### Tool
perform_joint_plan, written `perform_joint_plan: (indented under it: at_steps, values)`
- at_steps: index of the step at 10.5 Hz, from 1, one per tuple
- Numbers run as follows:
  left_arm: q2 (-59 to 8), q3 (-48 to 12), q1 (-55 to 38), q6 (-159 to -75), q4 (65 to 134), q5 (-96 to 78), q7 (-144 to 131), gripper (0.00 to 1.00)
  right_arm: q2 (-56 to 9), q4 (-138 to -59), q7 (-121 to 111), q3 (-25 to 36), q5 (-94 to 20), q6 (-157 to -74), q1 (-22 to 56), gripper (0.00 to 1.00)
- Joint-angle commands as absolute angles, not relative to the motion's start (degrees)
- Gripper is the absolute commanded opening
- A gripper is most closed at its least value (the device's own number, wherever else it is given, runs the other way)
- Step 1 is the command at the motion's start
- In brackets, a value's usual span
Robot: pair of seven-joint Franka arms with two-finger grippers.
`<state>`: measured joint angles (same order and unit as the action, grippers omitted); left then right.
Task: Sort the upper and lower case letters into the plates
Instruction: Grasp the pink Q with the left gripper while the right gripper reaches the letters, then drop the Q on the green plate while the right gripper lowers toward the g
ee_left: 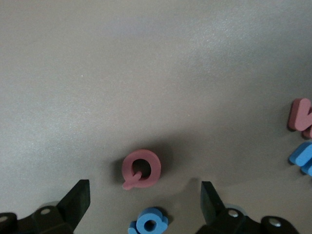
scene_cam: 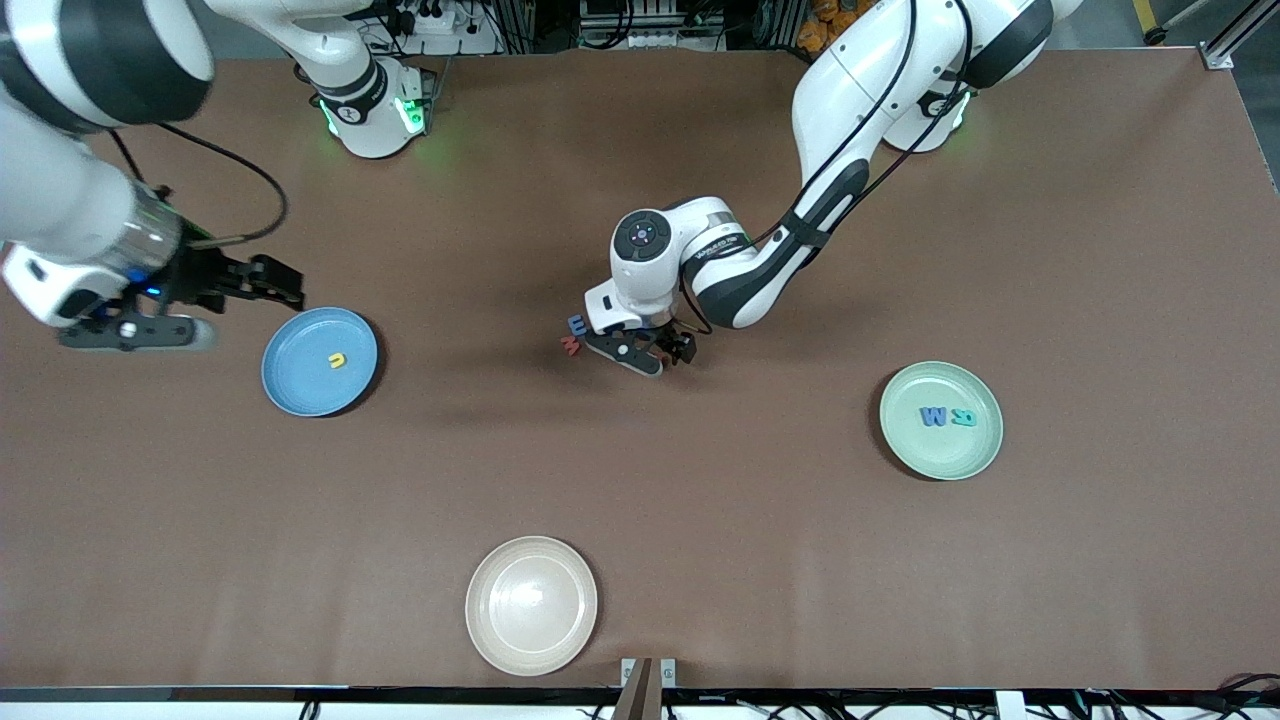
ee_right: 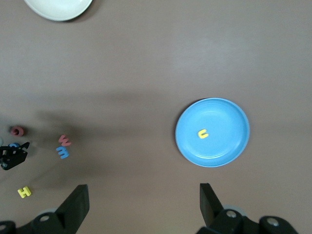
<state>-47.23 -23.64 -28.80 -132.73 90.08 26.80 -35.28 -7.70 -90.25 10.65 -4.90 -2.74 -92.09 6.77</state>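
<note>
The left end effector (scene_cam: pixel 655 350) hangs low over the middle of the brown surface (scene_cam: pixel 640 480), its arm reaching in from its base with the wrist bent down, fingers (ee_left: pixel 78 197) spread wide and holding nothing. Between them in the left wrist view lies a red letter (ee_left: pixel 140 168), with a blue ring-shaped letter (ee_left: pixel 149 223) just beside it. A second red letter (scene_cam: pixel 570 345) and a second blue letter (scene_cam: pixel 577 324) lie touching each other beside the end effector, toward the right arm's end. The right end effector (scene_cam: pixel 270 285) hovers beside the sky blue plate (scene_cam: pixel 300 385), its arm stretched out level, fingers (ee_right: pixel 75 204) also wide and empty. A yellow H (ee_right: pixel 24 192) shows only in the right wrist view, on the surface near the others. That makes five loose letters. Three round dishes are out: the sky blue plate holds one yellow letter (scene_cam: pixel 337 360); the mint green plate (scene_cam: pixel 965 455) holds two, a blue M (scene_cam: pixel 933 415) and a teal letter (scene_cam: pixel 963 418), slightly apart; the cream dish (scene_cam: pixel 531 604), nearest the front camera, holds none.
</note>
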Motion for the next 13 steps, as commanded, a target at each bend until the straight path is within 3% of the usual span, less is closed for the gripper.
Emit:
perform_joint_plan:
  at_steps: [1,6,12,13]
  values:
    - [-48.4,-23.7,-28.7,-133.2,88.8,28.0,-34.3,0.98,-8.1,-93.5,11.7,-4.7,-3.2,-95.4,9.3,1.0]
    - [-49.1,-23.5,-28.6,-133.2,88.8,28.0,-34.3,0.92,-8.3,-102.5,13.4,-4.7,-3.3,-104.9,13.2,1.0]
    - [-49.7,-23.3,-28.6,-133.2,88.6,27.9,-34.3,0.78,-11.0,-108.3,17.4,-4.7,-3.3,-114.8,18.0,1.0]
    - [-49.7,-23.3,-28.6,-133.2,88.6,27.9,-34.3,0.71,-11.2,-109.6,17.3,-4.7,-3.3,-116.7,18.5,1.0]
